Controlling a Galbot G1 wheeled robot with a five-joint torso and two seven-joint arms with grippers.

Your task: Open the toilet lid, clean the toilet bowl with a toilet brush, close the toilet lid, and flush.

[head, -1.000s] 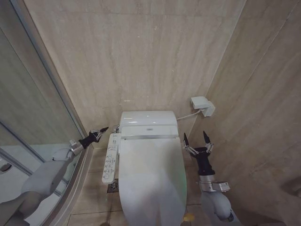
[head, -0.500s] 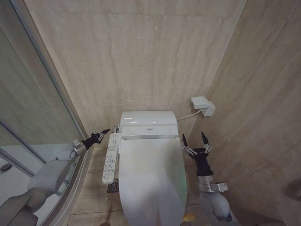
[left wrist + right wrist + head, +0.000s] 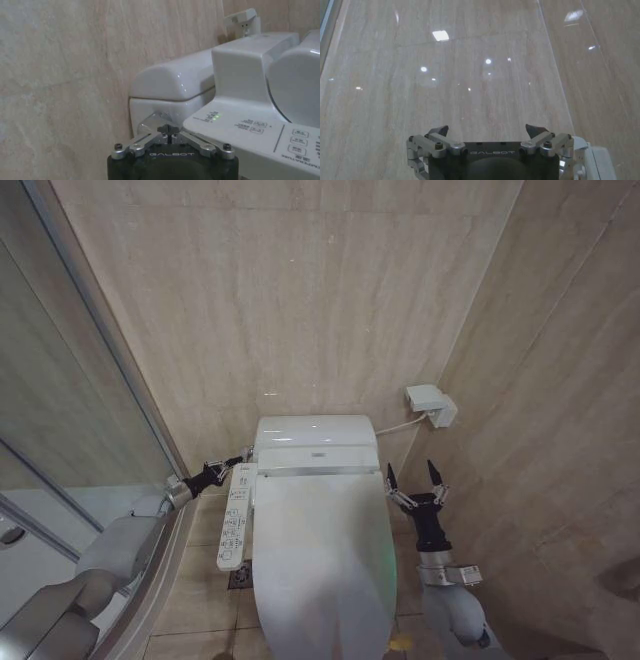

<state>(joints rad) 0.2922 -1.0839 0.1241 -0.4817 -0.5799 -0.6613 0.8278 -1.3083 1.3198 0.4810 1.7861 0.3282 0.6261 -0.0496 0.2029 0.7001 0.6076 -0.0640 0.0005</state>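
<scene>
The toilet lid (image 3: 320,565) lay shut between the arms. The left gripper (image 3: 238,463), fingers pressed together, hung at the rear left corner beside the control panel (image 3: 234,515). The right gripper (image 3: 411,477), prongs spread, stood just off the lid's right edge, below the wall socket (image 3: 431,404).

The lid (image 3: 320,555) lies shut over the bowl, with the tank (image 3: 315,442) behind it against the back wall (image 3: 300,300). A control panel (image 3: 234,515) runs along the lid's left edge and a shower screen (image 3: 60,410) stands further left. A socket box (image 3: 430,404) sits on the right wall, behind the tank's right corner.

The left gripper (image 3: 240,461) is at the panel's rear end, the right gripper (image 3: 411,480) just beside the lid's right edge, fingers apart.
</scene>
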